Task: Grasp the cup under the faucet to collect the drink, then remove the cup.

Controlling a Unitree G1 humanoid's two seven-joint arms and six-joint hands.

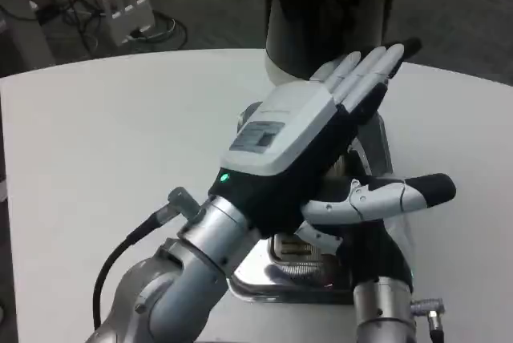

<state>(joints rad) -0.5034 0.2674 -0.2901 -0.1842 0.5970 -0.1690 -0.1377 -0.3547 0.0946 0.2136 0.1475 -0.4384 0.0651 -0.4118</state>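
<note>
My left hand (pixel 309 139) lies stretched over the middle of the picture. Its fingers (pixel 365 74) are straight and reach the foot of the dark drink dispenser (pixel 329 6), and its thumb (pixel 401 195) sticks out to the right. Nothing shows in its grasp. Beneath it lies a shiny metal drip tray (pixel 276 279). My right forearm (pixel 385 307) rises from the bottom edge, and the dark part of my right hand (pixel 377 255) sits under the left thumb, mostly covered. The cup and the faucet are hidden behind the left hand.
The white round table (pixel 104 135) spreads to the left and the far right. On the floor beyond its far edge lie a white router and cables. The dispenser stands at the table's back edge.
</note>
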